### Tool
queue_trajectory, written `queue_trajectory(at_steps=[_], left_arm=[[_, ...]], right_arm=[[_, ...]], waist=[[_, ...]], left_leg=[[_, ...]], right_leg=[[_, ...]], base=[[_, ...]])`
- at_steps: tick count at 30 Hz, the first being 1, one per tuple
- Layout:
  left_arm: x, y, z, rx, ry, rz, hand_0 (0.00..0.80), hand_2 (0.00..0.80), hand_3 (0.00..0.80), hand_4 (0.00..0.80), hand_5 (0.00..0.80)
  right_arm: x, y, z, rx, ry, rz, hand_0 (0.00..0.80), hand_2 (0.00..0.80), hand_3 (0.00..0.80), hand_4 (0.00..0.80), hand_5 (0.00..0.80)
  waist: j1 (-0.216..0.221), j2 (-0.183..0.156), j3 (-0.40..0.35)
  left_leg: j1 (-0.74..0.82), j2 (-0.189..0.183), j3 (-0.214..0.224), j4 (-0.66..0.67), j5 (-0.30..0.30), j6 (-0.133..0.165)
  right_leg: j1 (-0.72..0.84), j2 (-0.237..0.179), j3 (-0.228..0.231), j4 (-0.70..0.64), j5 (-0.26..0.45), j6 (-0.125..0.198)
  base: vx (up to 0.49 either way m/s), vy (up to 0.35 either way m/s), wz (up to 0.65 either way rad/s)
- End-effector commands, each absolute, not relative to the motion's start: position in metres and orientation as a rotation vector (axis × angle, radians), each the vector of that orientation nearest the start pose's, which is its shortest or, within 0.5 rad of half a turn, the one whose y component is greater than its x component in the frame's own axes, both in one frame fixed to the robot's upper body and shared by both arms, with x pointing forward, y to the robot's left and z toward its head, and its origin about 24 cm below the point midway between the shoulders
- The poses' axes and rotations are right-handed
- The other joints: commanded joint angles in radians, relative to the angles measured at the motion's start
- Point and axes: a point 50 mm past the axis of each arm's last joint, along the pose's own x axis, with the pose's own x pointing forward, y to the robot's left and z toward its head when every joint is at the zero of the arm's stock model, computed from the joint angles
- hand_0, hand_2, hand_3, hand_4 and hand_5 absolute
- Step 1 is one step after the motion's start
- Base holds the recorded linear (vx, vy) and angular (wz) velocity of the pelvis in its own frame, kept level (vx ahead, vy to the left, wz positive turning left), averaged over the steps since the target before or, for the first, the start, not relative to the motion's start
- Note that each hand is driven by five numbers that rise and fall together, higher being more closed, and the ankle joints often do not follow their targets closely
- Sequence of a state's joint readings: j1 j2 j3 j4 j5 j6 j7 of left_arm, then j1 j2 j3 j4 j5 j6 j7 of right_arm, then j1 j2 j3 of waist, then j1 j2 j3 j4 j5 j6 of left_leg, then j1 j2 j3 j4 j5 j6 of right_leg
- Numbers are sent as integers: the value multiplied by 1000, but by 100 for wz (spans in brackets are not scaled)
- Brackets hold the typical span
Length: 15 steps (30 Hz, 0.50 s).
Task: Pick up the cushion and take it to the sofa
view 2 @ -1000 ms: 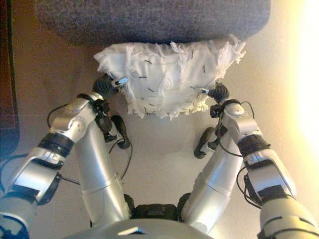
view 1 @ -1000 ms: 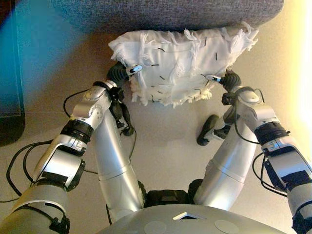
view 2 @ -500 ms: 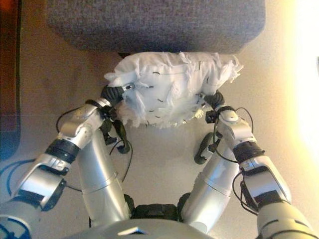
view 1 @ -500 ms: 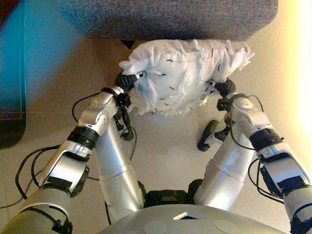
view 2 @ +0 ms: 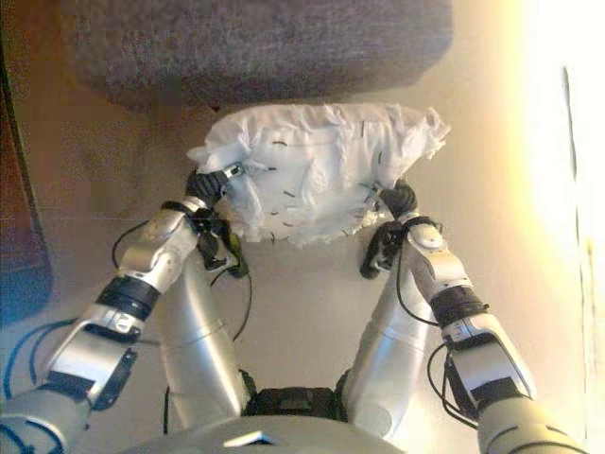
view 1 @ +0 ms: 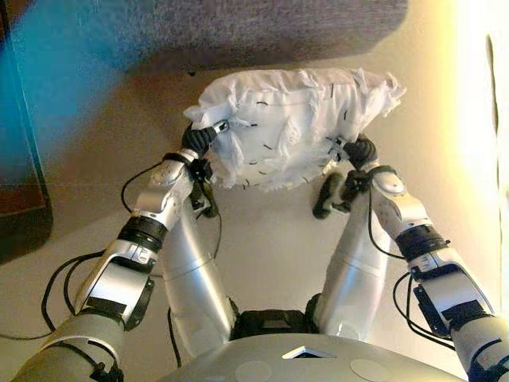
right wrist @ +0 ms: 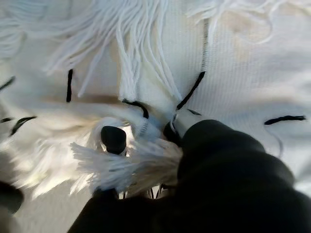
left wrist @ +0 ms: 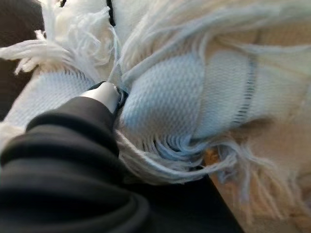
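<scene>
The white fringed cushion (view 1: 294, 123) with short black stitches hangs above the beige floor, held between my two hands. My left hand (view 1: 200, 139) grips its left edge, thumb (left wrist: 104, 94) pressed into the knit, the fingers hidden under the fabric. My right hand (view 1: 359, 149) pinches the right edge; a dark fingertip (right wrist: 113, 138) shows among the fringe beside the thumb (right wrist: 177, 124). The grey sofa (view 1: 270, 28) spans the top of the eye views, just beyond the cushion, with a strip of floor between them.
A dark piece of furniture (view 1: 20, 215) stands along the left edge of the eye views. Strong light washes out the floor on the right (view 2: 567, 189).
My hands have closed on the cushion and lifted it a little. The whole view has shifted; the cushion overlapped the sofa's front edge before and now shows apart from it.
</scene>
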<state>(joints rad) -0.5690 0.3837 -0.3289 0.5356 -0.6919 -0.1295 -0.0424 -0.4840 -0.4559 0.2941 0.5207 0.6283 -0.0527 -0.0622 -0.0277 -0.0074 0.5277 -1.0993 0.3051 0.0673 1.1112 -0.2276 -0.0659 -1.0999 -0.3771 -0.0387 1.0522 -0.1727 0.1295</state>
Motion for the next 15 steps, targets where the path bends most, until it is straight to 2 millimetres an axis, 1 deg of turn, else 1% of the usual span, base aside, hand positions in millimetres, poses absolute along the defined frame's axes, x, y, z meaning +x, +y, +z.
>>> queue_trajectory(at_steps=[1, 3, 5, 6, 7, 8, 9, 10, 12, 13, 14, 15], left_arm=[[351, 128, 140, -173, -321, -312, 800, 800, 800, 800, 800], [347, 134, 138, -170, -341, -294, 800, 800, 800, 800, 800], [340, 140, 131, -161, -341, -283, 800, 800, 800, 800, 800], [338, 141, 129, -159, -337, -282, 800, 800, 800, 800, 800], [336, 143, 125, -159, -320, -276, 800, 800, 800, 800, 800], [334, 147, 123, -169, -311, -270, 800, 800, 800, 800, 800], [334, 148, 121, -178, -306, -268, 800, 800, 800, 800, 800], [334, 152, 119, -197, -295, -246, 800, 800, 800, 800, 800], [333, 158, 115, -217, -283, -211, 800, 800, 800, 800, 800], [332, 161, 114, -237, -286, -188, 800, 800, 800, 800, 800], [331, 163, 112, -250, -281, -169, 800, 800, 800, 800, 800], [330, 165, 111, -256, -275, -154, 800, 800, 800, 800, 800]], right_arm=[[343, -153, 135, 95, -303, 230, 800, 800, 800, 800, 800], [336, -157, 131, 118, -311, 223, 800, 800, 800, 800, 800], [328, -161, 122, 137, -308, 213, 800, 800, 800, 800, 800], [326, -161, 120, 146, -303, 213, 800, 800, 800, 800, 800], [322, -162, 115, 154, -289, 205, 800, 800, 800, 800, 800], [321, -165, 114, 159, -282, 201, 800, 800, 800, 800, 800], [321, -165, 113, 167, -278, 203, 800, 800, 800, 800, 800], [322, -165, 113, 190, -254, 205, 800, 800, 800, 800, 800], [325, -162, 114, 189, -230, 217, 800, 800, 800, 800, 800], [327, -159, 115, 193, -223, 228, 800, 800, 800, 800, 800], [328, -155, 117, 195, -213, 238, 800, 800, 800, 800, 800], [328, -152, 116, 203, -203, 241, 800, 800, 800, 800, 800]], waist=[[3, 3, -31], [12, -5, -54], [22, -14, -88], [25, -18, -101], [31, -24, -127], [35, -28, -146], [38, -30, -151], [45, -40, -176], [56, -46, -194], [65, -49, -205], [71, -50, -219], [75, -50, -239]], left_leg=[[156, -15, -39, -292, 111, -44], [254, -50, -39, -432, 150, -46], [367, -84, -25, -559, 190, -42], [397, -93, -26, -592, 198, -39], [466, -111, -27, -653, 209, -35], [509, -126, -35, -681, 210, -33], [528, -133, -40, -691, 209, -33], [571, -156, -58, -716, 222, -24], [617, -185, -97, -707, 198, -22], [647, -207, -120, -706, 179, -18], [681, -219, -130, -722, 168, -12], [712, -223, -130, -756, 170, -6]], right_leg=[[155, -11, 35, -171, 117, 4], [249, -6, 6, -312, 145, 16], [367, 1, -38, -449, 174, 29], [401, 6, -48, -489, 179, 32], [474, 17, -66, -561, 187, 38], [522, 29, -74, -602, 189, 42], [542, 33, -77, -619, 189, 43], [591, 40, -83, -671, 209, 39], [638, 55, -66, -697, 202, 40], [664, 62, -50, -720, 203, 43], [694, 68, -40, -746, 205, 47], [720, 71, -41, -770, 210, 49]], base=[[-15, -51, 0], [23, -72, -4], [64, -90, -10], [101, -90, 12], [119, -102, 11], [108, -101, 4], [58, -88, -14], [32, -43, -23], [69, -8, -25], [108, 24, -34], [120, 27, -40], [147, 8, -44]])
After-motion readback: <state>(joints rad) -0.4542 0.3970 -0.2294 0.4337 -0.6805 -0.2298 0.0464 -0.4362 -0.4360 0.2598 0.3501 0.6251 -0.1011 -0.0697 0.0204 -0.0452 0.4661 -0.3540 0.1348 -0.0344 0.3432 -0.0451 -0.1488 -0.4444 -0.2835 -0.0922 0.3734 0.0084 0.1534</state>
